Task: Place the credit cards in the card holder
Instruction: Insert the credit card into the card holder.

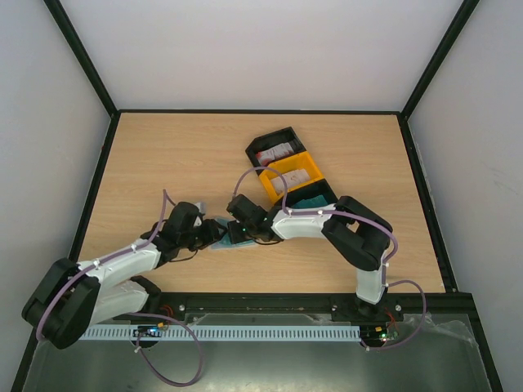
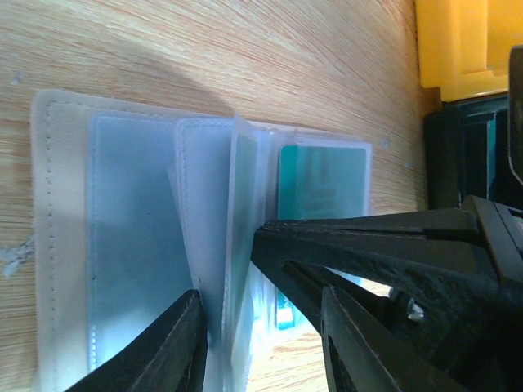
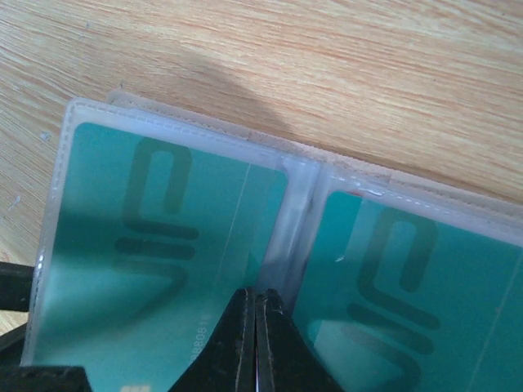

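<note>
Top external view: the open card holder (image 1: pixel 221 243) lies near the desk's (image 1: pixel 163 163) near edge, between both grippers. The left gripper (image 2: pixel 258 327), fingers spread, straddles an upright clear sleeve (image 2: pixel 241 212). The right gripper (image 3: pixel 255 327), fingers pressed together, pins the fold between teal cards (image 3: pixel 163 245).

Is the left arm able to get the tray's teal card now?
Probably not. The left gripper is straddling a sleeve of the card holder, and the right gripper and arm lie between it and the teal card.

card holder (image 3: pixel 298 196) open flat on tbl; 2 teal cards (image 3: pixel 172 245) in sleeves
</note>
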Robot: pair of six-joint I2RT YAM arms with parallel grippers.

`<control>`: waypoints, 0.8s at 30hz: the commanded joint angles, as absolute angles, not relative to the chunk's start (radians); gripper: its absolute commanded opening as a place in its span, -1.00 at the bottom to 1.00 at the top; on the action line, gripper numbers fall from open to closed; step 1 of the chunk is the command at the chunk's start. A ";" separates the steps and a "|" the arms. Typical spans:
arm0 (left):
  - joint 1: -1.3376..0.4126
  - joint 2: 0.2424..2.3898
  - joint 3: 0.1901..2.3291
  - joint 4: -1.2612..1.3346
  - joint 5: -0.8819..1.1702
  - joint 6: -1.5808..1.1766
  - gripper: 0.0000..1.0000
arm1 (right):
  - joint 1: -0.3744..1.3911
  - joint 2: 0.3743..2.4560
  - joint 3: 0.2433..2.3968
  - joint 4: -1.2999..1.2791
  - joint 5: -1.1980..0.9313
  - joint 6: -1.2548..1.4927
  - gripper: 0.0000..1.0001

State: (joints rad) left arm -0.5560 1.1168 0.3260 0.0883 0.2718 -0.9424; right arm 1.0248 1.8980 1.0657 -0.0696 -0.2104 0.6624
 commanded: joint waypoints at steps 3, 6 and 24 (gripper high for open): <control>-0.560 1.110 0.321 0.105 0.325 -0.920 -0.20 | 1.014 1.894 1.008 -0.112 -0.205 0.679 -0.96; -0.560 1.122 0.320 0.116 0.339 -0.915 -0.21 | 1.008 1.857 0.984 -0.081 -0.204 0.686 -0.96; -0.560 1.193 0.326 0.221 0.411 -0.894 -0.24 | 0.997 1.778 0.928 -0.004 -0.202 0.702 -0.85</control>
